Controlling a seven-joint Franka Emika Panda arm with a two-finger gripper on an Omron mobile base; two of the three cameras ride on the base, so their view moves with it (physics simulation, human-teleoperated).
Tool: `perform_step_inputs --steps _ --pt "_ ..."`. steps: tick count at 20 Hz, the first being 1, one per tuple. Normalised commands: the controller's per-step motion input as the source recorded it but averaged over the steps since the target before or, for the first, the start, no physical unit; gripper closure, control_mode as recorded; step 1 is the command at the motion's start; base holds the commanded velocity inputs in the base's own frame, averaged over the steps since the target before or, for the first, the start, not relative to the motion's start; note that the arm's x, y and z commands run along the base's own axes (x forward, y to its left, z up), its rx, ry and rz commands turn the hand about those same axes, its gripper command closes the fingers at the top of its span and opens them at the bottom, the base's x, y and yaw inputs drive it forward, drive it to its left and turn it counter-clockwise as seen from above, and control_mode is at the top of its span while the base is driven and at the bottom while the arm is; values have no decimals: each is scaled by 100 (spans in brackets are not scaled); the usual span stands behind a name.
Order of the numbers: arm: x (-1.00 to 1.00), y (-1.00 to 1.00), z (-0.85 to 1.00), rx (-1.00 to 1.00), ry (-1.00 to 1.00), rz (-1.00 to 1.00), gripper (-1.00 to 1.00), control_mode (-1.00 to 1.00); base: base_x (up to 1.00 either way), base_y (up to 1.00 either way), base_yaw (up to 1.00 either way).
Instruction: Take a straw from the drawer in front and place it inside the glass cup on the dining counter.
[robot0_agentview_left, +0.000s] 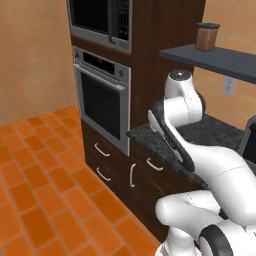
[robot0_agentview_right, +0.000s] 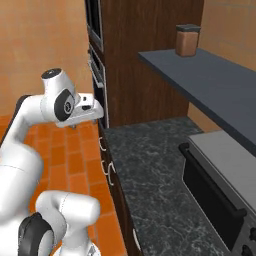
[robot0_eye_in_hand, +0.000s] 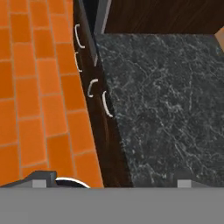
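My gripper (robot0_agentview_right: 75, 124) hangs over the orange floor just off the counter's edge, pointing down. In the hand view its two fingertips (robot0_eye_in_hand: 39, 183) stand far apart with nothing between them, so the gripper (robot0_eye_in_hand: 111, 183) is open. Below it run dark brown drawer fronts with curved silver handles (robot0_eye_in_hand: 106, 104), seen edge-on from above. One drawer (robot0_agentview_left: 150, 167) sits under the dark countertop and two more drawers (robot0_agentview_left: 102, 161) lie under the oven; all are shut. The straw is hidden. The glass cup and the dining counter are out of view.
A steel oven (robot0_agentview_left: 102, 102) and a microwave (robot0_agentview_left: 100, 20) fill the tall brown cabinet. The dark grey speckled countertop (robot0_agentview_right: 150, 175) carries an appliance (robot0_agentview_right: 220, 190) at the right. A shelf (robot0_agentview_right: 200, 75) overhead holds a brown jar (robot0_agentview_right: 187, 40). Orange tile floor (robot0_agentview_left: 40, 175) lies to the left.
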Motion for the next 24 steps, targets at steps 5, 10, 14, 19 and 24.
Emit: perform_step_inputs --steps 5,10,14,19,24 --pt "16 61 -77 -41 -14 0 -100 -100 0 0 0" --pt "18 45 -79 -39 -3 0 -100 -100 0 0 0" --pt "27 23 -75 -32 0 0 -100 -100 0 0 0" --pt "41 3 -75 -34 0 -6 -100 -100 0 0 0" --pt "60 0 -70 -28 4 -8 -100 -100 0 0 0"
